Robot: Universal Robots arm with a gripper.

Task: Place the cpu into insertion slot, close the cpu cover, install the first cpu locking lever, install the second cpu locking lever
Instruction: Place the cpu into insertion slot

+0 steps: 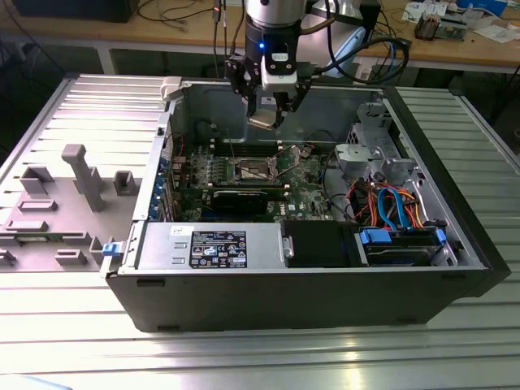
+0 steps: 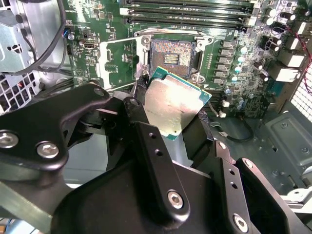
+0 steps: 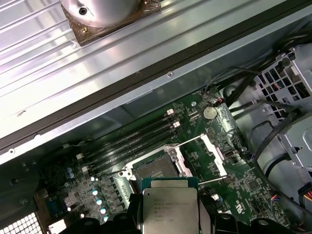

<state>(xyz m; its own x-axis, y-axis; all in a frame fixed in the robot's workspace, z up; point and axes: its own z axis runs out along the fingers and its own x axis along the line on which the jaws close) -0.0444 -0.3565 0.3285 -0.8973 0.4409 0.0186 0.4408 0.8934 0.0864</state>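
Beneath the gripper point(image 1: 269, 114) lies an open computer case point(image 1: 284, 302), set on its side on a ribbed metal table point(image 1: 244, 357), with the arm reaching down over the case's upper rim.

Item one: the green circuit board point(image 1: 307, 191) covers the case floor directly under the tool. The long narrow memory slots point(image 3: 130, 140) run across it on the far side of the socket from the gripper.

Item two: the cpu cover point(image 3: 214, 151) is swung open and lies back to one side of the socket, so nothing bars the opening.

Item three: the insertion slot point(image 2: 171, 57) is empty, its dark pin field exposed inside the silver rim. In both wrist views it lies below the tool and slightly ahead of the fingertips.

Item four: the cpu point(image 2: 178, 100) is clamped by opposite edges between the black fingers point(image 2: 199, 127), metal top facing the wrist cameras. In the exterior view it hangs well above the socket, touching nothing but the fingers.

Judgement: the chip's edges appear turned somewhat out of line with the socket's rim, and the chip sits short of the socket, not over its centre. Placement is not yet done and the cover is not closed.
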